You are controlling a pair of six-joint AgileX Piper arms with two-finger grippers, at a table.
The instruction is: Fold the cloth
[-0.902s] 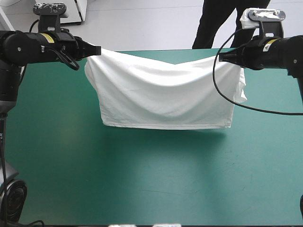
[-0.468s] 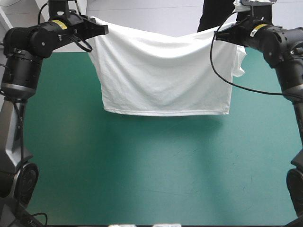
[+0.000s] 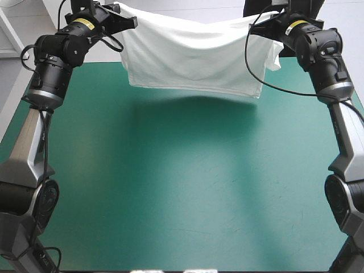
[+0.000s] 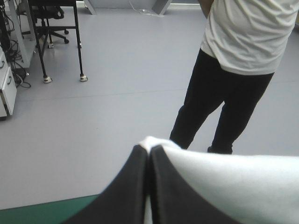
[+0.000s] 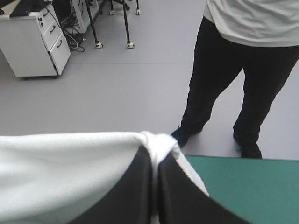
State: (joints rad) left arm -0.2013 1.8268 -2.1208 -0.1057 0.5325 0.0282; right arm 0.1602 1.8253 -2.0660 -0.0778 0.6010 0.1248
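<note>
High view
- Left gripper (image 3: 132, 23): fingers pressed together on one upper corner of the T-shirt (image 3: 193, 54).
- Right gripper (image 3: 255, 31): fingers pressed together on the opposite upper corner.
- T-shirt: stretched as a sheet between the two grippers, top edge sagging slightly at mid-span, body hanging below both.
- Table (image 3: 170, 199): teal-green cover under the hem, near the far edge; a shadow (image 3: 187, 108) lies on it beneath the cloth.

Left wrist view
- Left gripper (image 4: 149, 148): black fingers meet in a pointed arch, white cloth pinched between the tips.
- T-shirt (image 4: 233, 182): runs off to one side of the fingers as a white field.
- Table (image 4: 42, 212): teal-green strip on the other side of the fingers.

Right wrist view
- Right gripper (image 5: 155, 154): fingers all but meeting, a bunched knot of cloth at the tips.
- T-shirt (image 5: 60, 168): spreads off to one side of the fingers.
- Table (image 5: 243, 182): teal-green cover on the opposite side.
</note>
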